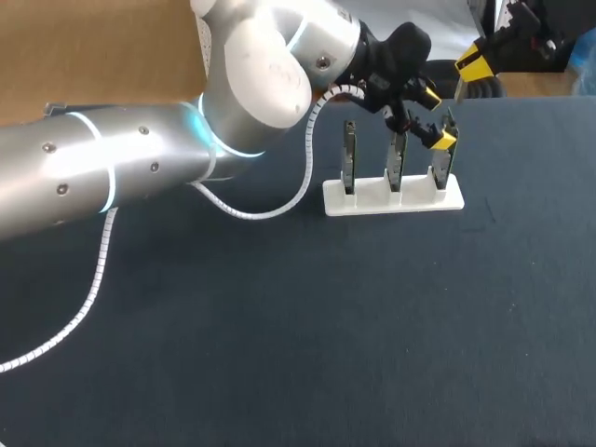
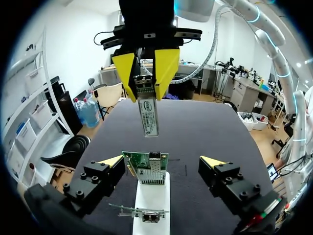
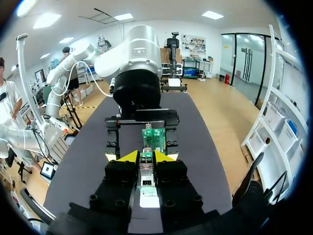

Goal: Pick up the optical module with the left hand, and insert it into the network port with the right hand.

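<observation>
The optical module, a slim silver block with a white label, hangs down from my right gripper, whose yellow fingers are shut on its upper end. The right wrist view shows the same module clamped in that gripper. Just beyond it stands a green circuit card with a metal network port, upright on a white stand. My left gripper is open, one finger on each side of this card, holding nothing. From above, the left gripper is at the stand's right end and the right gripper is behind it.
The white stand carries three upright cards in a row near the table's far edge. My bulky left arm and its white coiled cable cross the table's left half. The dark mat spreads out in front.
</observation>
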`<state>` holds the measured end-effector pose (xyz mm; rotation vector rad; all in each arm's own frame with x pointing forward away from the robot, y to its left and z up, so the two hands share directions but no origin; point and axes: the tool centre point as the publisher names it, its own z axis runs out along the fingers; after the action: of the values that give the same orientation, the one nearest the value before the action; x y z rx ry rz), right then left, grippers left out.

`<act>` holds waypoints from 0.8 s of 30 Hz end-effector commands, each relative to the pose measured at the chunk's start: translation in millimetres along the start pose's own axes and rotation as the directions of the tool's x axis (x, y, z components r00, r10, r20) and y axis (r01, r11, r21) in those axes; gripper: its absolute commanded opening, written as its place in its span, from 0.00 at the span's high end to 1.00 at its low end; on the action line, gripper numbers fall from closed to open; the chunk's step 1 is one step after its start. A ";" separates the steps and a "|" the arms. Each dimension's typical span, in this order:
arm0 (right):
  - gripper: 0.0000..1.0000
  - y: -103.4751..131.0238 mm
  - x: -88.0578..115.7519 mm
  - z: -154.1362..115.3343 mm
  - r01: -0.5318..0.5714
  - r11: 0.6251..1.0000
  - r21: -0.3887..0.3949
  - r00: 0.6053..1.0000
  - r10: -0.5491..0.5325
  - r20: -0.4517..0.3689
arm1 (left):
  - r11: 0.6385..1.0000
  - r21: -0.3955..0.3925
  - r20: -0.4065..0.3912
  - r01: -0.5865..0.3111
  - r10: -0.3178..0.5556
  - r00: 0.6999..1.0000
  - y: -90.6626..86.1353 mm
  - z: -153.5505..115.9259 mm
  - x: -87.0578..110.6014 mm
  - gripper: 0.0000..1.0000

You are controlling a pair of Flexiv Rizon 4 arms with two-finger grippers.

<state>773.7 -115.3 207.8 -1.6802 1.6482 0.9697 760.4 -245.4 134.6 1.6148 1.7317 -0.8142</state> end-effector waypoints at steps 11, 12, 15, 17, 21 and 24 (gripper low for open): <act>1.00 -1.3 0.3 0.6 -0.001 1.000 0.001 1.000 0.001 -0.001 | 1.000 0.008 -0.039 -0.001 0.001 0.999 0.0 1.3 2.9 0.00; 1.00 -1.3 0.3 0.6 -0.001 1.000 0.001 1.000 0.001 -0.001 | 1.000 0.010 -0.040 -0.001 0.001 0.999 -0.4 1.8 2.6 0.00; 1.00 -1.3 0.5 0.7 -0.003 1.000 0.002 1.000 0.003 -0.001 | 1.000 0.020 -0.048 -0.004 0.004 0.999 -2.2 4.1 1.8 0.00; 1.00 -1.2 0.5 0.8 -0.003 1.000 0.001 1.000 0.003 -0.001 | 1.000 0.027 -0.057 -0.001 0.002 0.998 -3.1 5.3 2.2 0.00; 1.00 -1.1 0.5 1.1 -0.003 1.000 0.002 1.000 0.003 0.002 | 0.999 0.025 -0.062 0.020 -0.018 0.998 -3.0 5.5 3.0 0.00; 1.00 -1.1 0.6 1.1 -0.004 1.000 0.003 1.000 0.004 0.002 | 0.999 0.027 -0.073 0.029 -0.027 0.997 -3.8 6.2 4.2 0.00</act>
<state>774.5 -114.9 207.0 -1.6760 1.6510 0.9698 753.4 -245.3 126.8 1.6487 1.7924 -0.8111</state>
